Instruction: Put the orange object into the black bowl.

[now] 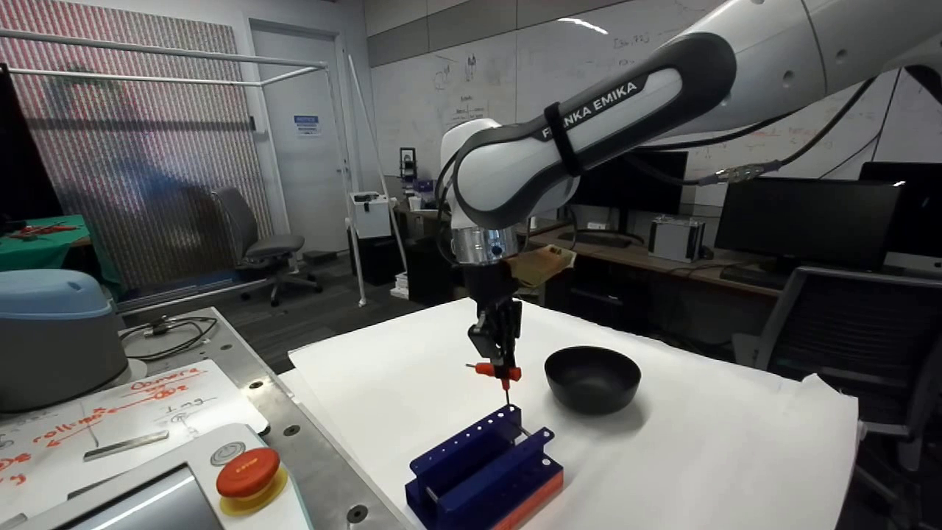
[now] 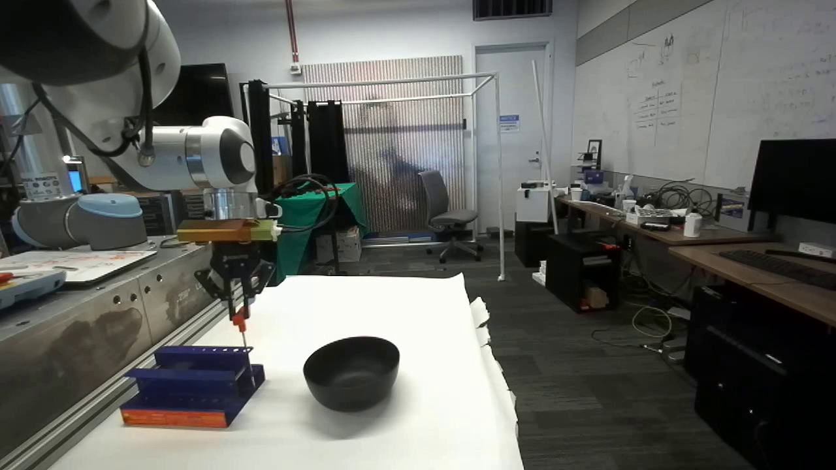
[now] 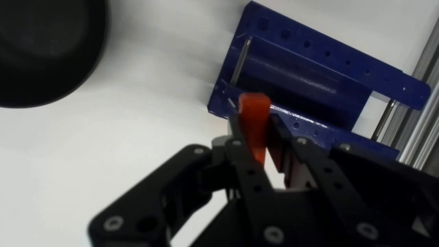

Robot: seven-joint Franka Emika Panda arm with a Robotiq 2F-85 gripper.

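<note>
orange-red t-handled tool (image 1: 485,369): held above the dark-blue glossy rack (image 2: 176,393), with thin metal shaft down at a holed top edge; cannot tell whether seated or free.
black two-fingered gripper (image 2: 239,314): narrowed onto the orange handle.
lift: probably the step in hand; rise straight along the shaft, without twisting, until free.
round matte-black bowl (image 1: 592,394): beside the rack, apart; no tool inside yet.
drop: carry the tip above the rim, centre, lower, then let go gently.

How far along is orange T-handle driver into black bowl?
Done: gripper closed on the orange T-handle driver. In hand: the transfer; shaft at the blue rack, can't tell if clear. Left: carry to the black bowl, standing apart, and release.
</note>
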